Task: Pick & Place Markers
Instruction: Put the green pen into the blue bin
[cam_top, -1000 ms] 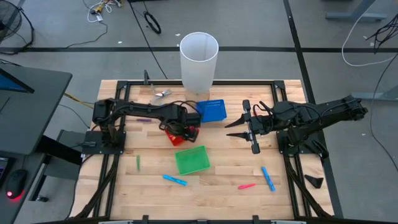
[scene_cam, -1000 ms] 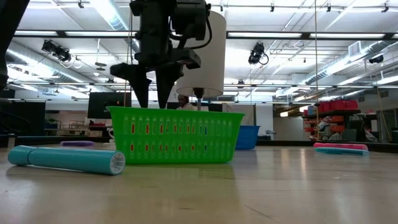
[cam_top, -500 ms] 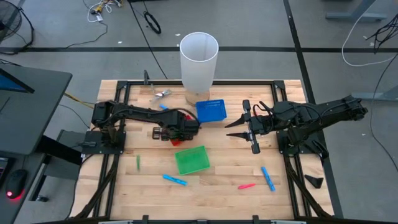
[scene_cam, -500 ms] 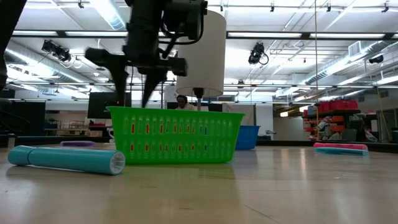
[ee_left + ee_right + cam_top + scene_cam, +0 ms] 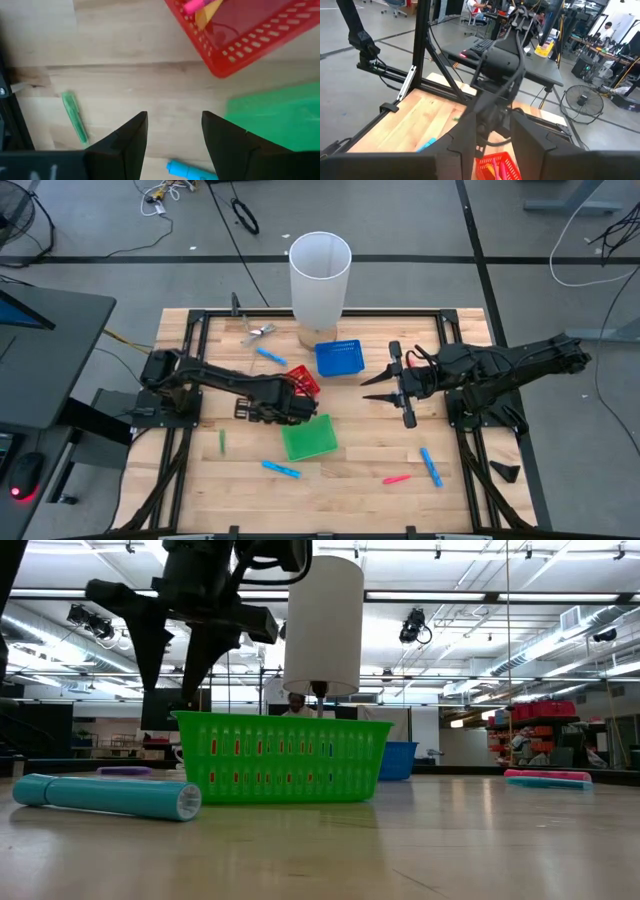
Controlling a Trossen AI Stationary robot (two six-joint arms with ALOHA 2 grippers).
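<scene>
From above, the left gripper [image 5: 262, 409] hangs between the red mesh basket [image 5: 303, 383] and green basket [image 5: 308, 437]. Its wrist view shows fingers apart, empty, above wood; green marker [image 5: 74, 116] alongside. Right gripper [image 5: 385, 389] idles, parted.

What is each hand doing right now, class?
Left hand: open, holding nothing, above the table.
Right hand: open, holding nothing.
</scene>
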